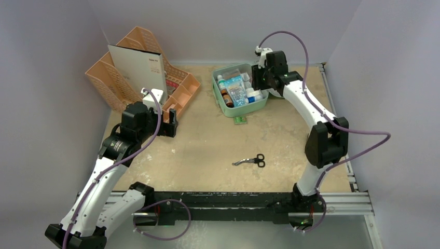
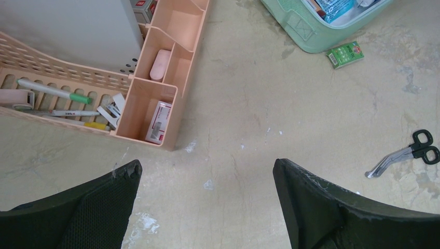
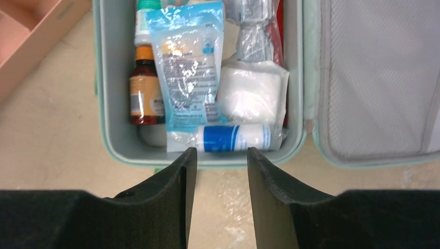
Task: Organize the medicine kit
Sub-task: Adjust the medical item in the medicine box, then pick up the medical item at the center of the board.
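My right end effector (image 3: 220, 155) is hovering, jaws partly apart and empty, over the near rim of the open medicine kit (image 1: 249, 108) toward the table's (image 1: 207, 150) far right. I am judging that dropping here risks clipping that rim. The left end effector (image 2: 207, 166) is gaping wide and empty.

No lettering legible, small green box (image 2: 345, 54) print blurred, brown bottle (image 3: 142, 96) label in medicine kit (image 3: 294, 119) unreadable
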Robot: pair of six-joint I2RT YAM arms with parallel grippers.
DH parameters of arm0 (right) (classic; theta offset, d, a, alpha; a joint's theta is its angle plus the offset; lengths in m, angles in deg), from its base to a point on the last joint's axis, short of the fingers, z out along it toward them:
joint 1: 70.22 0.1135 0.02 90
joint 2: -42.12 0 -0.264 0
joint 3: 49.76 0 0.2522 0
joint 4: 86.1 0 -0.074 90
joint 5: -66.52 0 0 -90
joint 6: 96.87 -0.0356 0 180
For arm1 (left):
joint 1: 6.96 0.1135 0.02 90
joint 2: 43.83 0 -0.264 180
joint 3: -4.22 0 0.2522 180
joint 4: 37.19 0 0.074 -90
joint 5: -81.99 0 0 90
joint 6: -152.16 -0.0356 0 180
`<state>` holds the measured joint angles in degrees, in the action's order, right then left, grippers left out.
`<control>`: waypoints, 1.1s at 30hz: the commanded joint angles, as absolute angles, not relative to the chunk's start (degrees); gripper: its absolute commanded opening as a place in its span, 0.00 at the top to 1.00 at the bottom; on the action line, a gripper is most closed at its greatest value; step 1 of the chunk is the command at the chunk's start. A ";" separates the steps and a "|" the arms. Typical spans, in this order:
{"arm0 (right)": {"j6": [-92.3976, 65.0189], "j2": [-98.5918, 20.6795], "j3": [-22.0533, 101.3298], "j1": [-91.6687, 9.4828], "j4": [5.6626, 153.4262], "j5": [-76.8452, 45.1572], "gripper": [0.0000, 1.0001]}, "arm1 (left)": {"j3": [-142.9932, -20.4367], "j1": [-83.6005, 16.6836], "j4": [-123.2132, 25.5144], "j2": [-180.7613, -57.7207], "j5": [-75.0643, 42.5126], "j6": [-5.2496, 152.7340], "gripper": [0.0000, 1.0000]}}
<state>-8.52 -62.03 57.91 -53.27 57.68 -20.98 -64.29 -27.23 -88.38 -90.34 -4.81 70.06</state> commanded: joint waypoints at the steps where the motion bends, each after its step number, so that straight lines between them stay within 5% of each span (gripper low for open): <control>1: -15.10 -56.16 51.55 -51.88 59.53 -20.69 0.54 | -64.24 -27.00 -87.22 -90.33 -4.45 69.81 0.03; 8: -20.70 -47.73 34.40 -49.29 69.81 -22.41 0.41 | -64.28 -27.00 -87.17 -89.98 -4.61 69.81 0.03; 20: -21.88 -49.54 21.62 -39.98 84.88 -33.92 0.02 | -64.22 -27.00 -87.16 -89.45 -5.02 69.81 0.03; 33: -23.69 -58.04 24.23 -34.81 86.33 -45.51 0.03 | -64.26 -27.00 -87.21 -89.36 -5.65 69.60 0.03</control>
